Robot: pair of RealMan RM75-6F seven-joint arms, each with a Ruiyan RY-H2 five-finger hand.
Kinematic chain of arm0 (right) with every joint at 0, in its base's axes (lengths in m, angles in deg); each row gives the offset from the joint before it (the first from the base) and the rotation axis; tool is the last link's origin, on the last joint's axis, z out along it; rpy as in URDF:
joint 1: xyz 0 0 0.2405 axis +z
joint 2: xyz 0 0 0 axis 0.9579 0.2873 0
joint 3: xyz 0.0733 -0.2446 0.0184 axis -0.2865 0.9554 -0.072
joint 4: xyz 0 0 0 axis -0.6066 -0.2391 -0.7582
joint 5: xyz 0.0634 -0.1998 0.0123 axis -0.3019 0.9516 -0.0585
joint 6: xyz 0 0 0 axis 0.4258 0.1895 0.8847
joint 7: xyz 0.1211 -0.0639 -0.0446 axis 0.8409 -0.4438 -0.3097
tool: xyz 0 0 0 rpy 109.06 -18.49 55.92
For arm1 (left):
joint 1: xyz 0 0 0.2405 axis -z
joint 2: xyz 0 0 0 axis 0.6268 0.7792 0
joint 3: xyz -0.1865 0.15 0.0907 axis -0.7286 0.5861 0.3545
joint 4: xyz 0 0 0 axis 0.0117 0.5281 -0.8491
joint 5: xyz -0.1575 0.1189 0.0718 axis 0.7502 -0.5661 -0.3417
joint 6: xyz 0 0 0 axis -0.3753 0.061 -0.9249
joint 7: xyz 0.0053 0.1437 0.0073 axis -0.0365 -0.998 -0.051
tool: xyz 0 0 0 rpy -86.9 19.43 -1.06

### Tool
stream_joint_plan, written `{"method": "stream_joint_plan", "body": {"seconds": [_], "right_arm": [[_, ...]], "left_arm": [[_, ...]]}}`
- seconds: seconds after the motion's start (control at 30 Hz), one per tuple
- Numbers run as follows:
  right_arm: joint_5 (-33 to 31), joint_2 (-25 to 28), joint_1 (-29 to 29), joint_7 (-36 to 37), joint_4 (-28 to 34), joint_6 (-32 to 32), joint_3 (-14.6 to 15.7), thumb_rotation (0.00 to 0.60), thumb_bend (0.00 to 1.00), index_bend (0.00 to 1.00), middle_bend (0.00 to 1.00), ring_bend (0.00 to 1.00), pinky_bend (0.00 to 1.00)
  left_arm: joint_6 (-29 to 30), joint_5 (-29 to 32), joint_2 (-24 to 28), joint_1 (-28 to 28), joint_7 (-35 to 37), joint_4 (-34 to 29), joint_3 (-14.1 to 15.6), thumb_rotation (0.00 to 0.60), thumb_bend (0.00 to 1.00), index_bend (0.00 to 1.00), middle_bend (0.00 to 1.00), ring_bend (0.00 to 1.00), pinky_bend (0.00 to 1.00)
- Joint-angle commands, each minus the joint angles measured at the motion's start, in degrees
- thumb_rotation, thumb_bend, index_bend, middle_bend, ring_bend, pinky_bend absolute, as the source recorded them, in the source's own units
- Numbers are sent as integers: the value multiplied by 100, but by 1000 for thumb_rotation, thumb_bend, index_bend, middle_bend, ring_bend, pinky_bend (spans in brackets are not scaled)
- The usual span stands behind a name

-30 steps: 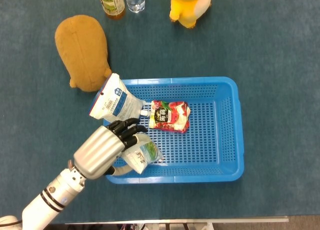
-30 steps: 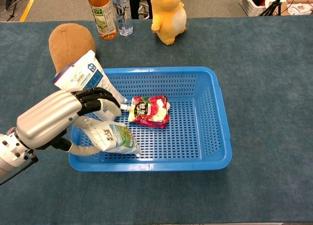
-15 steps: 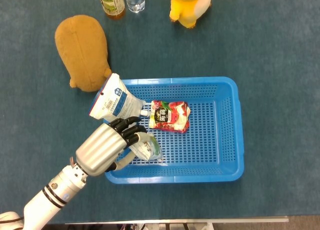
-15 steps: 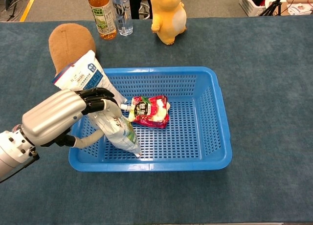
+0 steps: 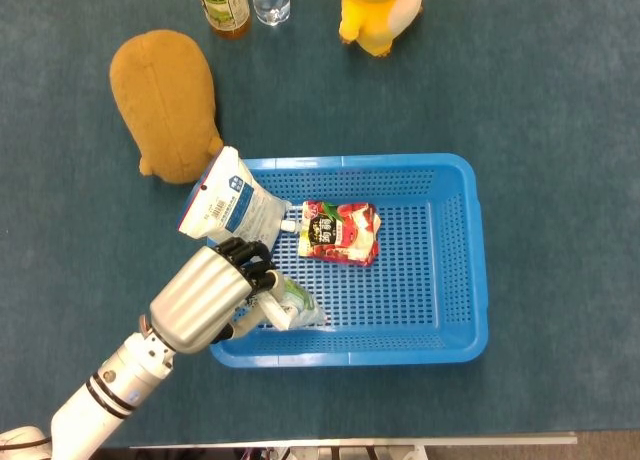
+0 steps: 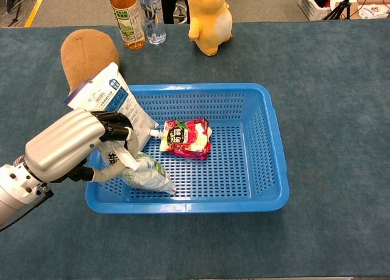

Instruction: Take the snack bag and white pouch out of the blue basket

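Snack bag (white w/ green print) sits in the near-left corner of the blue basket, and we see the left hand gripping its upper end, fingers curled over the top and thumb underneath. Its lower tip seems to touch the basket floor, so we judge the lift barely begun. White pouch w/ blue label leans over the basket's far-left rim, part in, part out; nothing holds it. A red pouch lies flat mid-basket, not part of the job. Right hand: absent from both views. Progress, approx.: neither item is out yet; bag needs carrying clear of the rim, then the pouch follows.
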Motion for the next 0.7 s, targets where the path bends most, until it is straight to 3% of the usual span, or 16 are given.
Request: {"method": "stream_joint_plan", "body": {"seconds": [0.03,0.2,0.53,0.7], "right_arm": [[-5,-6,2,5,-7,-6,-2,600,82,252,320,276,459],[-2,-9,8,26,-26,-2,-15,600,82,252,320,276,459],[4,-2,-19,8,-3,52,-23,600,82,252,320,276,459],[16,-1,5,-42,31,29,-31,600,82,252,320,276,459]], "left_arm": [[116,-39,-49,-48,-24,32,4,600,456,694,722,432,462],[290,-48,151,-156,-279,-224,23,600,464,784,821,483,506],[752,-146,1237,-466,-1699,-1261,-152,600,469,803,848,502,536],[686,509,1850,-747,-2889,-2021,-332,600,469,805,853,502,536]]}}
